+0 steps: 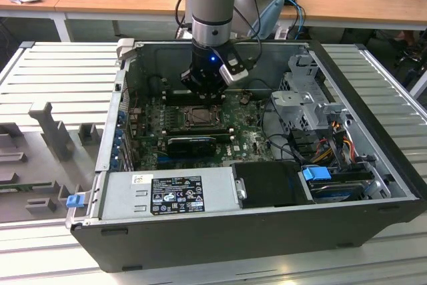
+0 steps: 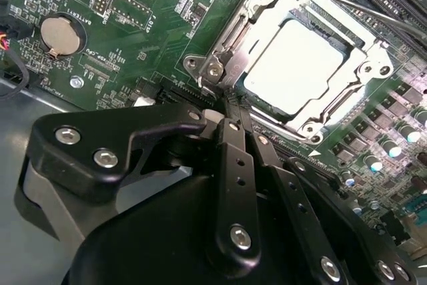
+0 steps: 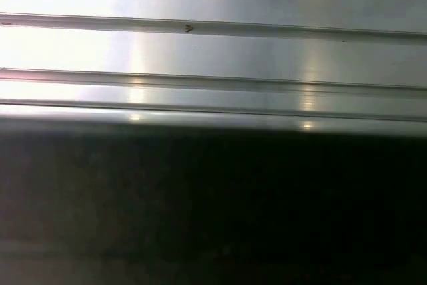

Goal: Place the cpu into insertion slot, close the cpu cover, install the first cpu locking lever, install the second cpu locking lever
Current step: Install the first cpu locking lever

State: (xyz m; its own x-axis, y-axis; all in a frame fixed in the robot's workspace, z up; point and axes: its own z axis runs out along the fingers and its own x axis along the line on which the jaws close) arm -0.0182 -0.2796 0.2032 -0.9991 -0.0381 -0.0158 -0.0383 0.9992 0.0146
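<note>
Your claw (image 2: 225, 101) is down inside the open computer case (image 1: 373, 221), its fingers (image 2: 235, 158) drawn tight together to a closed tip with nothing between them. That tip sits right at the corner of the insertion slot (image 2: 220, 65), by the hinge end of the metal frame. The cpu (image 2: 293, 65) is already seated in the slot, pale face up, and the cpu cover (image 2: 363, 75) lies flat around it, so by my reading you are on a locking lever now. A thin wire lever (image 2: 360, 10) runs along the far side of the socket; whether it is latched I cannot tell.

To do this well, keep the closed tip pressing on the lever itself, not on the chip face or the cover's thin edge. Push along the lever's swing, low and steady, and steer clear of the small capacitors (image 2: 400, 131) beside the socket.

The count: one cpu, one slot, one cover, one lever clearly visible. One coin cell battery (image 2: 59, 35) sits on the green motherboard (image 2: 133, 45). In the exterior view, one arm (image 1: 212, 5) reaches into one case on the ribbed table (image 1: 60, 78).
</note>
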